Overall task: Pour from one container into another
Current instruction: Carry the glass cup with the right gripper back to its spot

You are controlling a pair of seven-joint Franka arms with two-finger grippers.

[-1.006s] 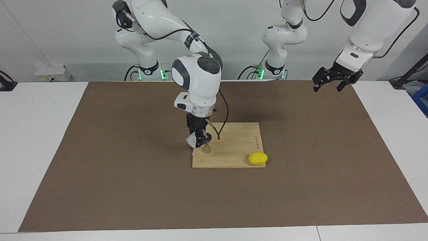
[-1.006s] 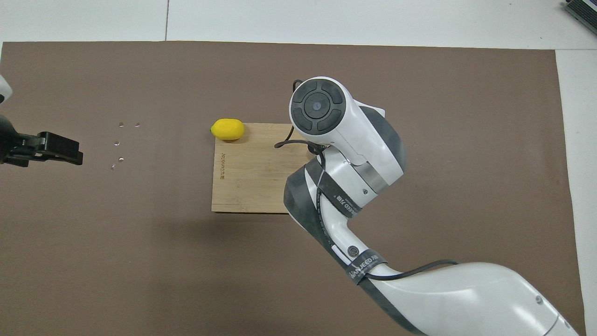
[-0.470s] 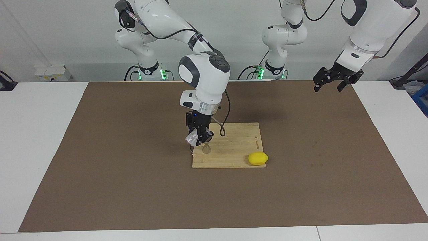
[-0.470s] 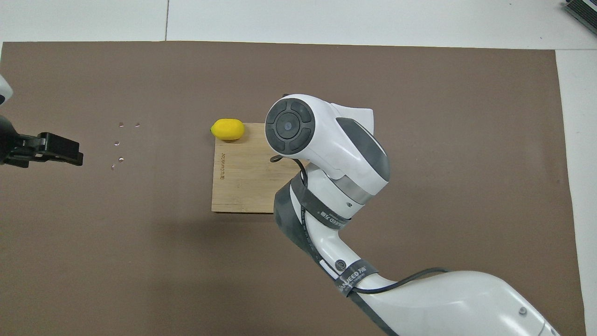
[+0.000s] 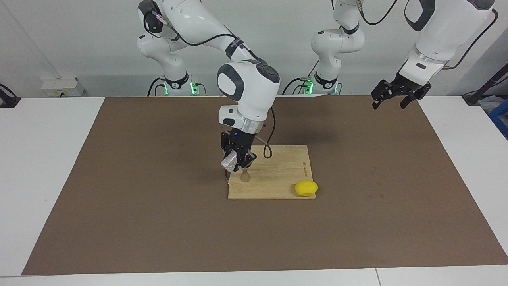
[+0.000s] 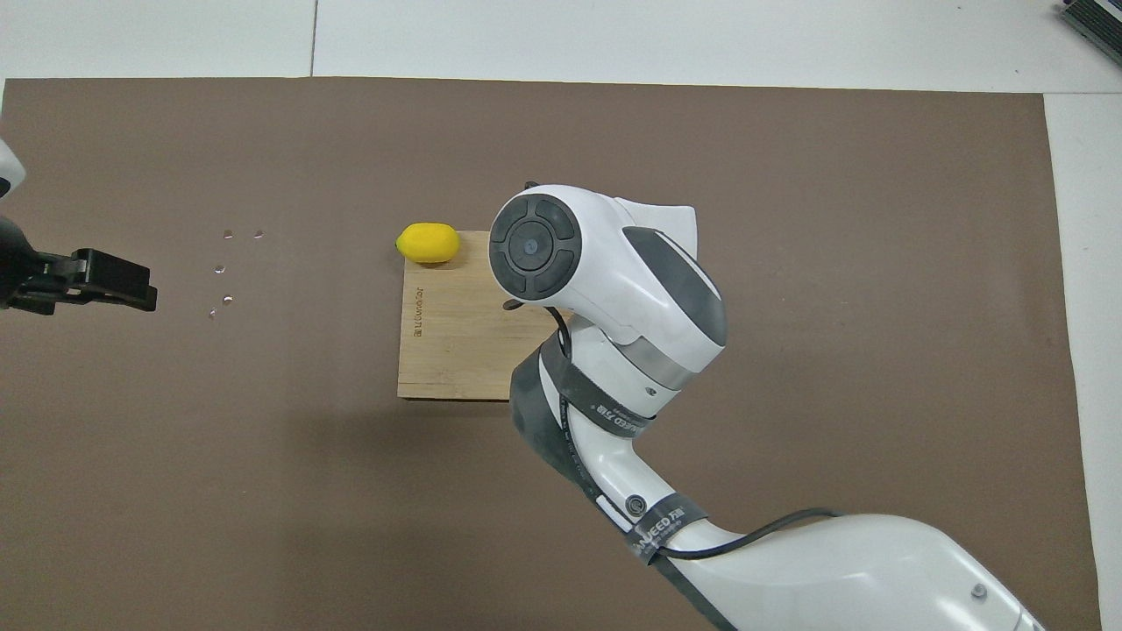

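Note:
In the facing view my right gripper (image 5: 237, 163) is shut on the small clear glass cup (image 5: 228, 163), holding it tilted just above the steel hourglass jigger (image 5: 245, 176). The jigger stands upright on the wooden cutting board (image 5: 278, 174), near the board's end toward the right arm. In the overhead view the right arm's wrist hides the cup, the jigger and the gripper. My left gripper (image 5: 391, 96) hangs open and empty over the mat at the left arm's end of the table; it also shows in the overhead view (image 6: 105, 280), waiting.
A yellow lemon (image 5: 306, 188) lies at the board's corner farthest from the robots, also seen in the overhead view (image 6: 428, 243). A few small drops (image 6: 223, 267) glint on the brown mat (image 5: 158, 222) toward the left arm's end.
The right arm's wrist has swung and leaned toward the left arm's end while the cup stays tilted over the jigger. The left arm has not moved.

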